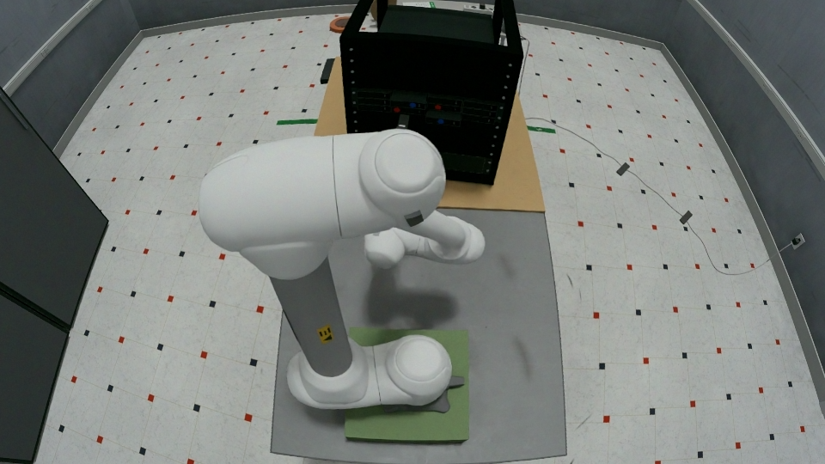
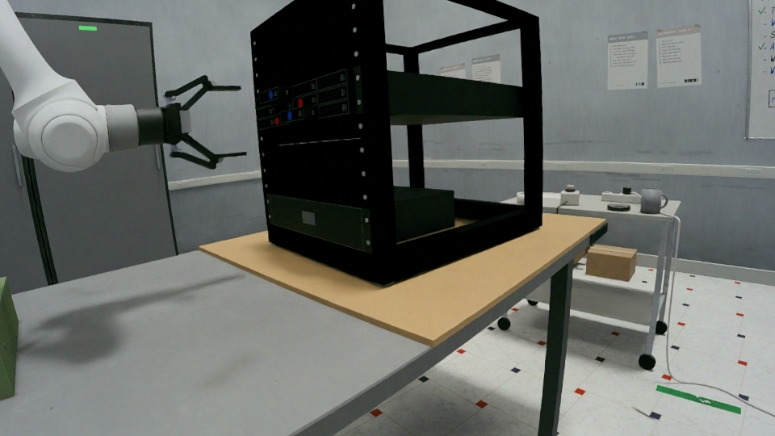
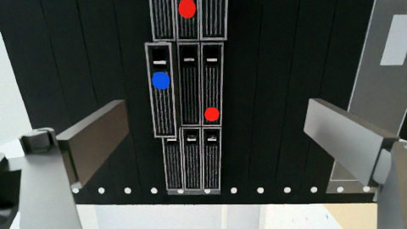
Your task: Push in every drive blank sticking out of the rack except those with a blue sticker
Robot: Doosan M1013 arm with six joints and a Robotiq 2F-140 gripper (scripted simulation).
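Pushing needs no grip: the drive blanks point(image 2: 333, 95) point(image 3: 189, 85), seated in the rack's point(image 1: 424, 63) point(image 2: 379, 162) front on the table point(image 1: 507, 345) point(image 2: 216, 346), look stiff, probably springy at the latch. The tool point(image 2: 243, 120) point(image 3: 216, 115) stands wide apart, empty; closed fingertips, pressed squarely and gently, should suit the loose rack.

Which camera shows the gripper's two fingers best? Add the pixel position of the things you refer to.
The exterior view: it shows both fingers of the gripper point(image 2: 244, 120) point(image 3: 216, 136) side-on, spread apart. The wrist view crops them at their bases; from the top, the arm mostly covers them.

Even, muted light; soft shadow on grey tabletop point(image 1: 496, 369) point(image 2: 178, 346).
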